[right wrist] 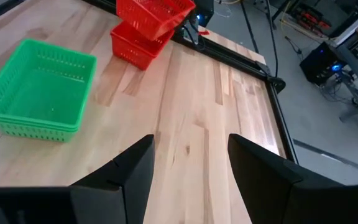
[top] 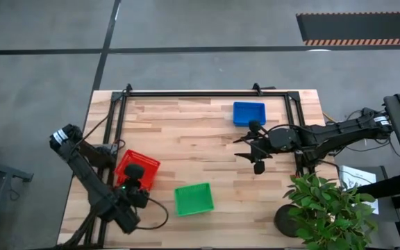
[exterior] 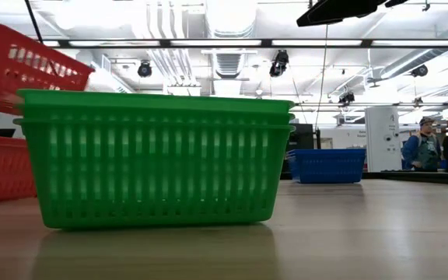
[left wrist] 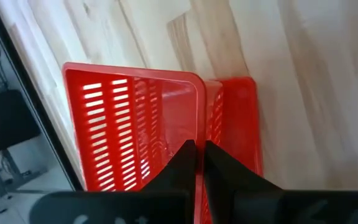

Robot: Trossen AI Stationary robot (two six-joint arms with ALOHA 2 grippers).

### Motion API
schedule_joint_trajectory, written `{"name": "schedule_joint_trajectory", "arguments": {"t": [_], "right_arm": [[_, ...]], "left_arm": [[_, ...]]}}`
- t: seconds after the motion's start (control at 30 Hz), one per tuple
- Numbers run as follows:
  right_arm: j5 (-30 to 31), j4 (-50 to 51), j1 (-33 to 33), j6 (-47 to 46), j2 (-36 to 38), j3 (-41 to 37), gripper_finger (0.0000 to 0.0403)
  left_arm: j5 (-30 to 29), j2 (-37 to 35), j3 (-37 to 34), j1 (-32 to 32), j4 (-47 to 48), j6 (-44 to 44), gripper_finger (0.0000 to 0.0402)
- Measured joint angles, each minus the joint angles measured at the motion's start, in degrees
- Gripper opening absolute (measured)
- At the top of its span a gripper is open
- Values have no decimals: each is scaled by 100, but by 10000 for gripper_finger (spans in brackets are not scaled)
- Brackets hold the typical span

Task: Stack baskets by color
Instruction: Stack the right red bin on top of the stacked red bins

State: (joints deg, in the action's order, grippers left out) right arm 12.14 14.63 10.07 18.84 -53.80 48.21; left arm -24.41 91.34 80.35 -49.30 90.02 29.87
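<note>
Nearest me, my left gripper (left wrist: 196,163) is clenched on the rim of a red basket (left wrist: 135,124), holding it tilted above the red stack (right wrist: 138,45) at the table's (top: 186,132) near-left corner. From the wrist camera the held basket sits skewed, its far edge overhanging the basket beneath, so I judge the step in hand is nesting it. To do it well, I would square the held basket's corners over the lower one, level it, then lower straight down and release only once the rims seat; letting go while it is tipped could leave it wedged.

Just beside that, toward the middle of the near edge, the green baskets (top: 194,199) are nested, two rims showing.

Farther off, my right gripper (right wrist: 190,163) hovers released and empty over bare wood right of centre. Beyond it, the blue baskets (top: 248,112) sit at the far edge.
</note>
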Motion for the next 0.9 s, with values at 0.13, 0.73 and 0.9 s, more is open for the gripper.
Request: {"name": "schedule_joint_trajectory", "arguments": {"t": [0.13,0.73,0.9], "right_arm": [[-1,-16,0,-95,0,0,196],[-4,-10,0,-88,0,-48,196],[-4,-4,0,-86,0,-66,196]], "left_arm": [[-26,-12,-233,-242,-4,537,0],[17,-25,-1042,-332,-848,1085,0],[34,-29,-1109,-332,-891,1333,0]]}}
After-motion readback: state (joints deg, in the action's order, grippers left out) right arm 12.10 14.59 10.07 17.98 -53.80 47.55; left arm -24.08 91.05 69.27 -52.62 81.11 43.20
